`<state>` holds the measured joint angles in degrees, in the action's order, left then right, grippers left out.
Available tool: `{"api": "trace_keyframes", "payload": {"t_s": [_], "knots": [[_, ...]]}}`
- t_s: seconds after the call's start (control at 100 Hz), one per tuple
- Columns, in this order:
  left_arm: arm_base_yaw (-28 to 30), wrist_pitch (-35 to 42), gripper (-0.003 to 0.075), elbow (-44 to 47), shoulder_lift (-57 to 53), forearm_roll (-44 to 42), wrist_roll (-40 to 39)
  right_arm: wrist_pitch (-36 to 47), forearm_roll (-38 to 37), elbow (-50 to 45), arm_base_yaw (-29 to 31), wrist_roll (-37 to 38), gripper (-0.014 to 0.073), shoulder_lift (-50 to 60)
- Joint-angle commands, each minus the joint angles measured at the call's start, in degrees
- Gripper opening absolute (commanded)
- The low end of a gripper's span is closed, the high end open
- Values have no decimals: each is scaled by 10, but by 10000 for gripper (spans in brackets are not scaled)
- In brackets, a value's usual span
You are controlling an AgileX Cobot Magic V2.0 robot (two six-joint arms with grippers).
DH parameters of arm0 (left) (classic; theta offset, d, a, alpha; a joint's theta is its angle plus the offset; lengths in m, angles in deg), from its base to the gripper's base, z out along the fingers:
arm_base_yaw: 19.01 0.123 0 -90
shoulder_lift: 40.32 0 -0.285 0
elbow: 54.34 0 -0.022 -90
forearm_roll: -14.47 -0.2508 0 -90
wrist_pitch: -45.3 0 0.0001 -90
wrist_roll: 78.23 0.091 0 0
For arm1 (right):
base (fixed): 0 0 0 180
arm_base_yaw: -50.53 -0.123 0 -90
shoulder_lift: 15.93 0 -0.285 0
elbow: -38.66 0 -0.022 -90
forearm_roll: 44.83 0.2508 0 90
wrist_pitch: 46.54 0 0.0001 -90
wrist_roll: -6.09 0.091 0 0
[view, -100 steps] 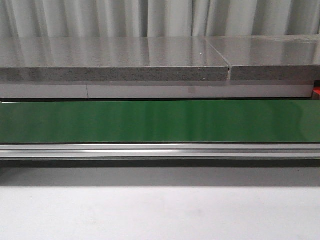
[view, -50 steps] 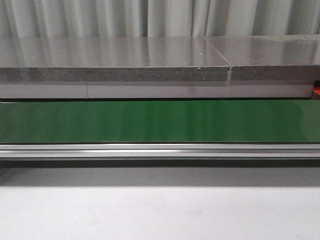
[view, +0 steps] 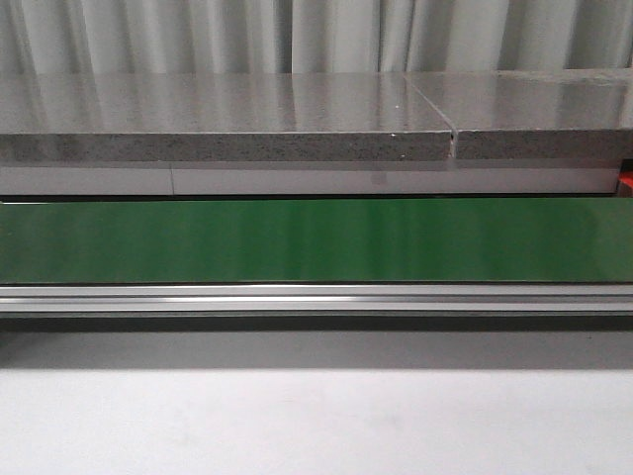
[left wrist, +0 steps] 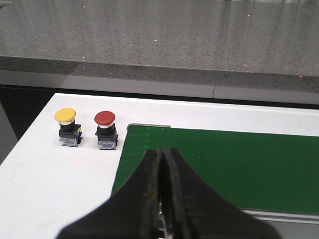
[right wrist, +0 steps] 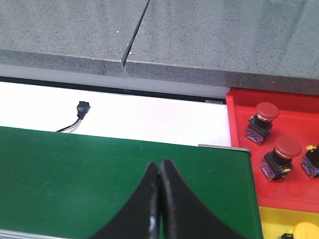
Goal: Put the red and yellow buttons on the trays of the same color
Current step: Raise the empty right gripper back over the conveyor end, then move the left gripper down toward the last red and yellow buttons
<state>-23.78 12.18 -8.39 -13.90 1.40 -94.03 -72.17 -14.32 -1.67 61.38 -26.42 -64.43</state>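
Grey stone counter [view: 227, 117]: spans the rear, a seam toward 1 o'clock.
Green belt [view: 316, 240]: full width in the front view, bare, aluminium rail along its near edge.
White tabletop [left wrist: 50, 174]: flanks the belt ends.
Red tray [right wrist: 244, 164]: beside the belt's right end; holds two red buttons [right wrist: 261, 119], upright, apart.
Yellow tray [right wrist: 279, 224]: adjoining the red tray; one yellow button [right wrist: 304, 231] at the frame edge.
Yellow button [left wrist: 68, 127] and red button [left wrist: 106, 130]: upright on the tabletop, side by side, off the belt's left end.
Left gripper [left wrist: 160, 159]: clenched, empty, over the belt.
Right gripper [right wrist: 159, 172]: clenched, empty, over the belt.
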Motion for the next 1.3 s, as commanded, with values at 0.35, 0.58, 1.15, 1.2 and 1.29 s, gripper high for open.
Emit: {"api": "trace_keyframes", "payload": {"t_s": [0.35, 0.58, 1.15, 1.2, 1.29], "knots": [[-4, 35, 656, -15, 6, 0, -1, 30, 9, 20, 0, -6, -67, 3], [-3, 57, 647, -21, 18, -1, -6, 29, 9, 20, 0, -6, -67, 3], [84, 51, 640, -260, 402, -28, -118, 29, 9, 20, 0, -6, -67, 3], [97, 51, 640, -279, 438, -21, -118, 29, 9, 20, 0, -6, -67, 3], [119, 51, 640, -312, 503, -15, -118, 29, 9, 20, 0, -6, -67, 3]]}}
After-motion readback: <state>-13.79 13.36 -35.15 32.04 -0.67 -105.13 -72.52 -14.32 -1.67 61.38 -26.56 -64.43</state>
